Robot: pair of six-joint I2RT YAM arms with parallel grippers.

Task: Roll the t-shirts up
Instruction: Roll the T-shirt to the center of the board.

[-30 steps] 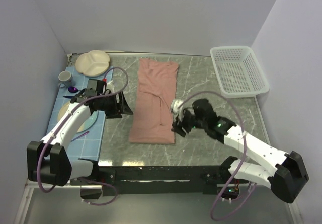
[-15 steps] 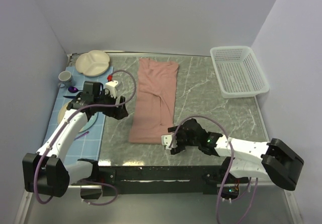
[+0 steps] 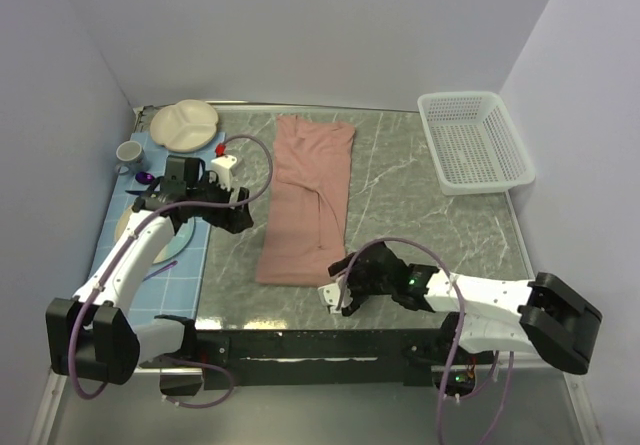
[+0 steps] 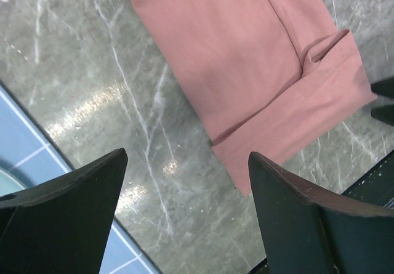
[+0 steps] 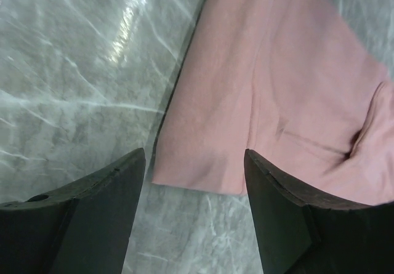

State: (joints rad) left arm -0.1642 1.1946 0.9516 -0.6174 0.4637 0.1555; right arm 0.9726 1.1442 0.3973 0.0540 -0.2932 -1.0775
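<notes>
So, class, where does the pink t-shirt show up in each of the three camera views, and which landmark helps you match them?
Top external: the t-shirt lies folded in a long strip in the middle of the picture.
Left wrist: it fills the upper right.
Right wrist: it fills the upper right, with one end edge lowest.
Shared landmark: the grey marbled table that shows beside the cloth in all three.
</notes>
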